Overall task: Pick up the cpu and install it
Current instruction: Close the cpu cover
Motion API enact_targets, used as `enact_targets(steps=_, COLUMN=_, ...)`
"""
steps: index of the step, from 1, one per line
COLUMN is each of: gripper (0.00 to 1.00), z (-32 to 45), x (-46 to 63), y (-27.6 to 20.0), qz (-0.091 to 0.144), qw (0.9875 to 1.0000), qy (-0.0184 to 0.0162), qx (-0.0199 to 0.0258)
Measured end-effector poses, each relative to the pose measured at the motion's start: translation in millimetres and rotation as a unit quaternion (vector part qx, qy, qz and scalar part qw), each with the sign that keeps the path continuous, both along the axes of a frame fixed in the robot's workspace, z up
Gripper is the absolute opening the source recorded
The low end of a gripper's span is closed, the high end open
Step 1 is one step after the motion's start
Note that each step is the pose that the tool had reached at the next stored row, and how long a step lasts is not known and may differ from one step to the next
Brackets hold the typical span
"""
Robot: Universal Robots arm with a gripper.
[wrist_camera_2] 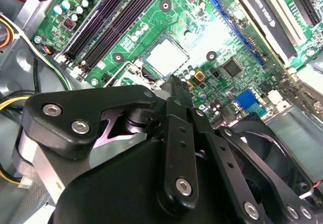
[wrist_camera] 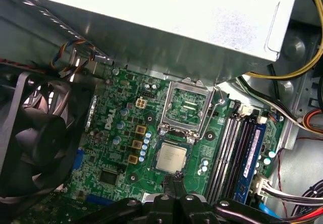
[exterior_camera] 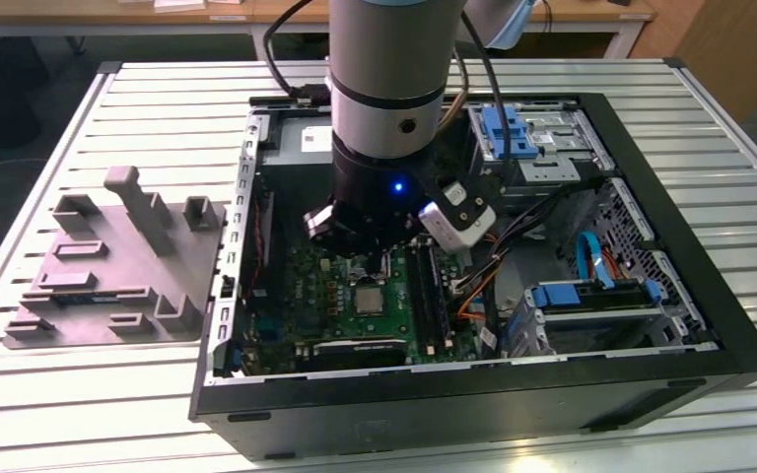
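The cpu (wrist_camera: 171, 157) is a small square chip with a silvery top, lying flat in its socket on the green motherboard (wrist_camera: 116, 158). The socket's metal load frame (wrist_camera: 187, 108) stands hinged open just beyond it. My gripper (wrist_camera: 177, 176) hovers right at the chip's near edge, shut, with nothing between its black fingers. In the second wrist view the cpu (wrist_camera_2: 164, 57) shows bright just past the shut gripper (wrist_camera_2: 175, 80). In the exterior view the arm stands inside the open computer case (exterior_camera: 694, 325), directly over the cpu (exterior_camera: 370, 299).
The big grey power supply box (wrist_camera: 166, 17) overhangs the board behind the socket. A black fan (wrist_camera: 35, 128) sits to one side, memory slots (wrist_camera: 237, 148) and loose cables (wrist_camera: 298, 123) to the other. A grey fixture (exterior_camera: 115, 266) rests on the slatted table at the exterior view's left.
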State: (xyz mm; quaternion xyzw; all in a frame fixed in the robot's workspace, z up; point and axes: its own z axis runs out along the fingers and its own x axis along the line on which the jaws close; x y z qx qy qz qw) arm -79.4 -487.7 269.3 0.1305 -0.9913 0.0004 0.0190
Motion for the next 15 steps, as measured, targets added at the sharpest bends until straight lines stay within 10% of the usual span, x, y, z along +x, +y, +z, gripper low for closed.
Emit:
enact_targets(steps=9, gripper=0.11, z=0.0, x=0.0, y=-0.2, qz=0.044, qw=0.9990, qy=0.0000, qx=0.0000)
enact_targets(steps=15, gripper=0.11, z=-0.1, x=0.0, y=-0.2, qz=0.095, qw=0.9955, qy=0.0000, qx=0.0000)
